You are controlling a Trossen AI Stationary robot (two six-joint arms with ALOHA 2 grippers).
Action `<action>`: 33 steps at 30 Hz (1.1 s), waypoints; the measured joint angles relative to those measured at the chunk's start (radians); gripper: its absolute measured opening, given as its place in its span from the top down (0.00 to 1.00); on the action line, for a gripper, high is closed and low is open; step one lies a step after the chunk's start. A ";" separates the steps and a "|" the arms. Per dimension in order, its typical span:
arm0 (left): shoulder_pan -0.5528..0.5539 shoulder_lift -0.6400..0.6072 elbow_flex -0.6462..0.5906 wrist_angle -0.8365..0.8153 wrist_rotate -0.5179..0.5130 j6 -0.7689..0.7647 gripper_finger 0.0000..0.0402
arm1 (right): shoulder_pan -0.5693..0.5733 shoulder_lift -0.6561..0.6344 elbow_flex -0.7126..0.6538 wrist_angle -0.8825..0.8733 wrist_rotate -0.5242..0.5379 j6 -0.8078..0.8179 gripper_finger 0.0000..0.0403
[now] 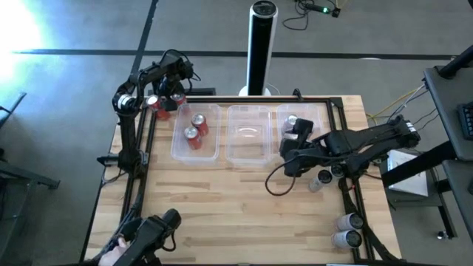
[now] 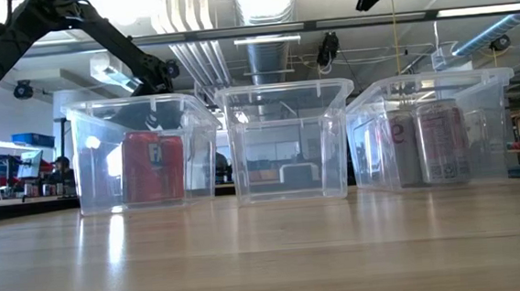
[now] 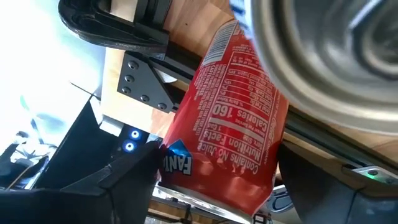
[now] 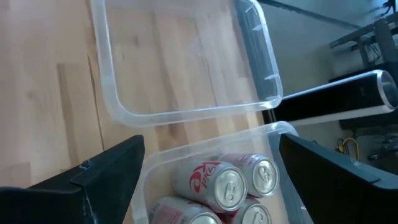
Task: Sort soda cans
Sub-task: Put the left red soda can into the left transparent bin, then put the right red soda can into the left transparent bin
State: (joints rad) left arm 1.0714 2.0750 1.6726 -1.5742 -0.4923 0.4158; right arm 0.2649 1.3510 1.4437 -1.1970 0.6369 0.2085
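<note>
Wooden tabletop (image 1: 222, 199), three tubs along its far edge.
My left end effector (image 3: 214, 186) is closed around a red can (image 3: 239, 118) at the far-left corner: lift straight, clear the left tub (image 1: 177, 151) rim; right end effector (image 4: 208, 168) is spread wide, empty.

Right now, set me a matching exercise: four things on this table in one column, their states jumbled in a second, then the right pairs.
Column one:
1. left tub
2. middle tub
3. left pincer
4. right pincer

Column two:
A. open above the silver cans in the right tub
B. holds no cans
C. shut on a red can at the table's far left corner
D. holds two red cans

Pairs: 1-D, 2-B, 3-C, 4-A
</note>
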 joint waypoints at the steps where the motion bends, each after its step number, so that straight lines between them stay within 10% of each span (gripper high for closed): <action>1: -0.001 0.000 0.000 0.000 0.000 -0.005 0.28 | 0.000 -0.005 0.000 0.002 0.000 0.000 0.09; 33: -0.038 -0.060 0.150 0.003 0.149 -0.175 0.26 | 0.000 -0.007 -0.069 0.005 0.018 0.036 0.09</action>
State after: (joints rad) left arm 1.0333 2.0154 1.8226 -1.5711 -0.3432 0.2408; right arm 0.2651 1.3441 1.3746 -1.1923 0.6546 0.2441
